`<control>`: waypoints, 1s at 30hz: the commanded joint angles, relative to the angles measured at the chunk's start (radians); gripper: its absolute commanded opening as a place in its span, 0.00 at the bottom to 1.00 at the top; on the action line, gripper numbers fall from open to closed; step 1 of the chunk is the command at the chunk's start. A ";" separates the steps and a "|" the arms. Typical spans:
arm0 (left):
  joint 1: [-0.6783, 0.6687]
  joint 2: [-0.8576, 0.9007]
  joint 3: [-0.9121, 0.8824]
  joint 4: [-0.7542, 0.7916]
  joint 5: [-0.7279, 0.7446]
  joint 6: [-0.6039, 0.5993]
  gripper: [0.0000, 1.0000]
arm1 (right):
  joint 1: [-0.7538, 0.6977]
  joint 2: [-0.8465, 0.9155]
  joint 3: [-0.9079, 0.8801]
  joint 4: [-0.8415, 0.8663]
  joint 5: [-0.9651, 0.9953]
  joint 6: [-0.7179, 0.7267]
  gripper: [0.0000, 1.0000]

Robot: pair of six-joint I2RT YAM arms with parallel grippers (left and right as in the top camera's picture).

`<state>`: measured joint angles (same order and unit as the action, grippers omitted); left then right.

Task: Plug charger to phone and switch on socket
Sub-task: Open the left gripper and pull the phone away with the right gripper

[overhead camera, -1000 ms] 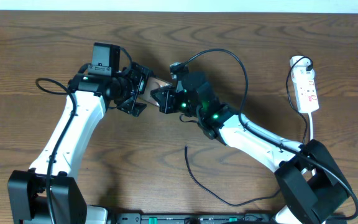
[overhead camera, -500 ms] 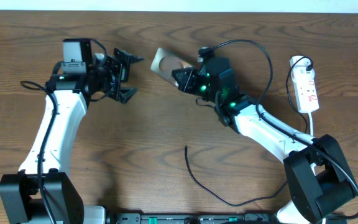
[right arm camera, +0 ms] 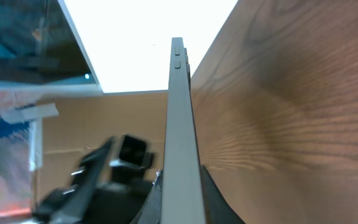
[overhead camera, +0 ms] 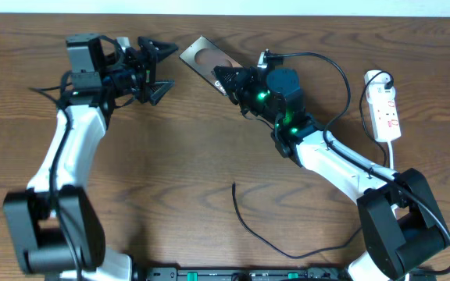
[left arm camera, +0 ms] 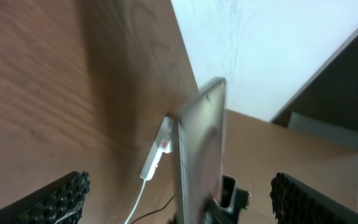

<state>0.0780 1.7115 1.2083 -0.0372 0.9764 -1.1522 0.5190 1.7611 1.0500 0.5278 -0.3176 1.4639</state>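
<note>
At upper centre the right gripper point(overhead camera: 227, 78) pinches the phone point(overhead camera: 201, 57) by one end; the left gripper point(overhead camera: 161, 69) is spread, empty. So short a hold could let the phone pivot or slip; the charger point(overhead camera: 235, 203) lies lower centre

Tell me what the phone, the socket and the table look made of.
The phone looks like metal or coated plastic: smooth bronze back, soft sheen, thin grey edge. The socket looks like white moulded plastic, slightly glossy. The table is wood or wood-look laminate: matte brown grain.
</note>
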 commanded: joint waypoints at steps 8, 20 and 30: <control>0.004 0.181 -0.014 0.314 0.156 -0.157 0.95 | -0.002 -0.001 0.016 0.015 0.022 0.101 0.01; 0.004 0.182 -0.014 0.548 0.158 -0.308 0.95 | 0.072 -0.001 0.016 0.015 0.132 0.264 0.01; -0.008 0.182 -0.014 0.548 0.157 -0.282 0.95 | 0.137 -0.001 0.016 0.016 0.212 0.351 0.02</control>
<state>0.0765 1.9041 1.1908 0.5049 1.1202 -1.4441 0.6331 1.7611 1.0500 0.5278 -0.1635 1.7554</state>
